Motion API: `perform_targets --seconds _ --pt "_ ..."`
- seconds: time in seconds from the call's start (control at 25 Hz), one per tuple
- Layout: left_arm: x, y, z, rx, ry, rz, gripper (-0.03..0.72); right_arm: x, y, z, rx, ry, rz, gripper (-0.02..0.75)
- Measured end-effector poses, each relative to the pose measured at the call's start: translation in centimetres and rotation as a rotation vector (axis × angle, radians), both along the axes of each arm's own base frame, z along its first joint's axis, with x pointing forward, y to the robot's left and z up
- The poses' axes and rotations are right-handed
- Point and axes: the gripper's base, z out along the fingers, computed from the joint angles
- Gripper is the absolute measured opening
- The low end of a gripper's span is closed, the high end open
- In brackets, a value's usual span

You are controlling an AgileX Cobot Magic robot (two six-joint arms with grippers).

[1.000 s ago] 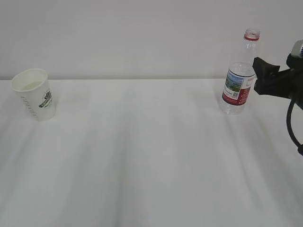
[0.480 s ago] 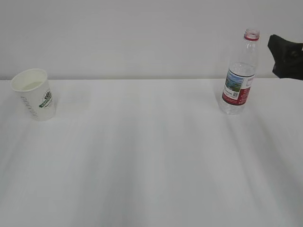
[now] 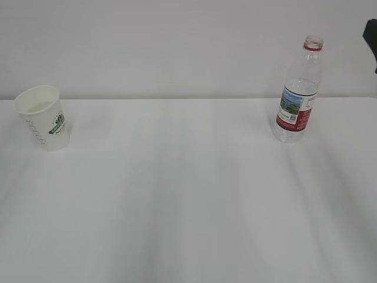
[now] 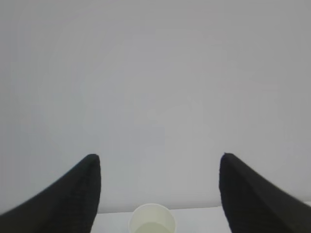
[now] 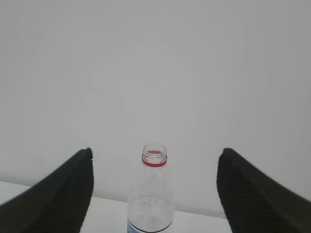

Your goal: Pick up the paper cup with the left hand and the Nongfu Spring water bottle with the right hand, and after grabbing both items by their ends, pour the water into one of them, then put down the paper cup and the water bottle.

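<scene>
The paper cup (image 3: 44, 117), white with a dark green logo, stands upright at the far left of the white table (image 3: 188, 194). The Nongfu Spring water bottle (image 3: 299, 94) stands upright at the back right, uncapped, with a red neck ring. In the left wrist view my left gripper (image 4: 160, 156) is open and empty, and the cup's rim (image 4: 151, 221) lies below and beyond its fingers. My right gripper (image 5: 156, 150) is open and empty too, with the bottle (image 5: 150, 204) standing beyond it, between the fingers in that view. Whether water is in either vessel I cannot tell.
A plain pale wall (image 3: 177, 47) runs behind the table. A dark piece of the right arm (image 3: 371, 35) shows at the exterior view's upper right edge, apart from the bottle.
The right gripper has drawn back from beside the bottle, rising and moving right until it is almost out of the exterior view. Cup and bottle have not moved.
</scene>
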Motion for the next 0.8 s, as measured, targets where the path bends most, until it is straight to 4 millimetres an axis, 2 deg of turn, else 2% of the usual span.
perform_targets --seconds 0.32,0.8 --pt "-1.8 0.2 2.0 0.042 0.024 0.017 0.55 -2.9 -0.3 2.3 -0.001 -0.018 -0.002 0.594" --pt "-6.4 0.8 5.1 0.043 0.036 0.055 0.55 -6.7 -0.8 3.4 -0.009 0.046 -0.006 0.594"
